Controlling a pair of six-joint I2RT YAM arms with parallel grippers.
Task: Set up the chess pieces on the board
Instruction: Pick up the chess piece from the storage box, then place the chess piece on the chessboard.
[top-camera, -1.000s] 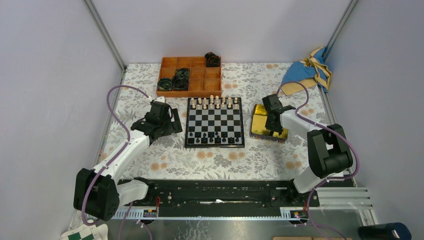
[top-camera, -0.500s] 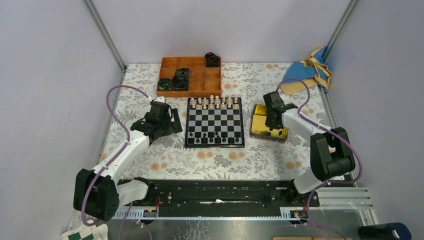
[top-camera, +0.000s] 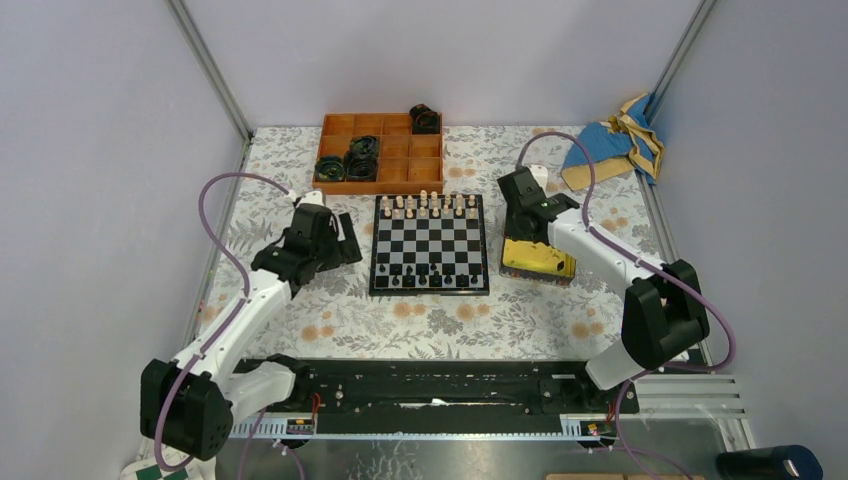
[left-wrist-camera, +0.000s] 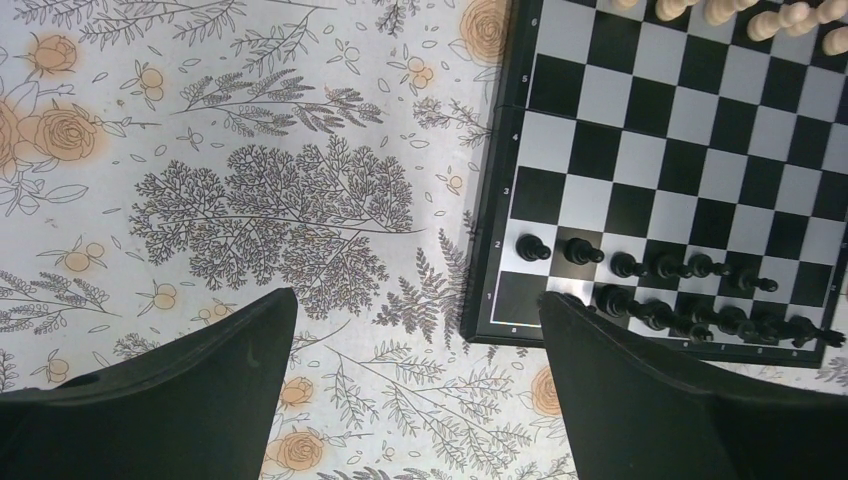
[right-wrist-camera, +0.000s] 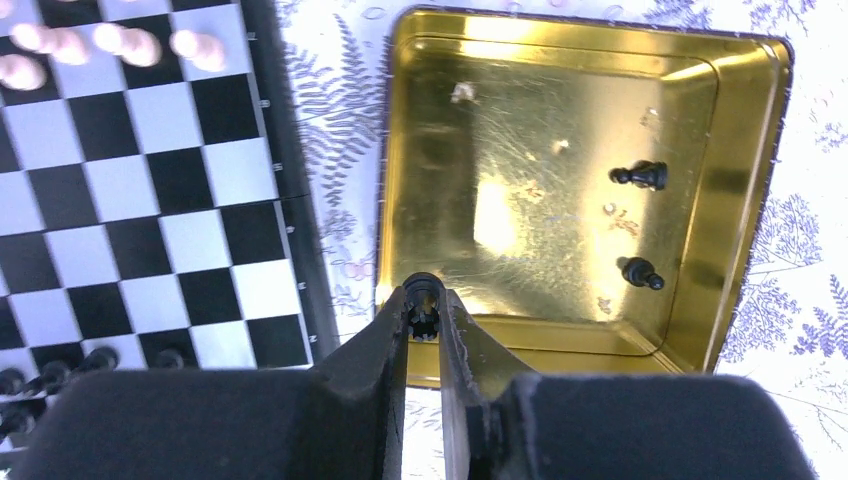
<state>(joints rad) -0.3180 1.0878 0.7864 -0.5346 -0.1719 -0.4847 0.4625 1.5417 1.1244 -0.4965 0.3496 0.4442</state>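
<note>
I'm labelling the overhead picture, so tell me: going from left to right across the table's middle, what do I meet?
left gripper, open → board → gold tin. The right gripper, shut on a black chess piece, hangs over the tin, so I leave it out.

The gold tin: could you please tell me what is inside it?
Two black chess pieces are inside the gold tin. The right gripper, holding a third piece, covers its near edge.
</note>
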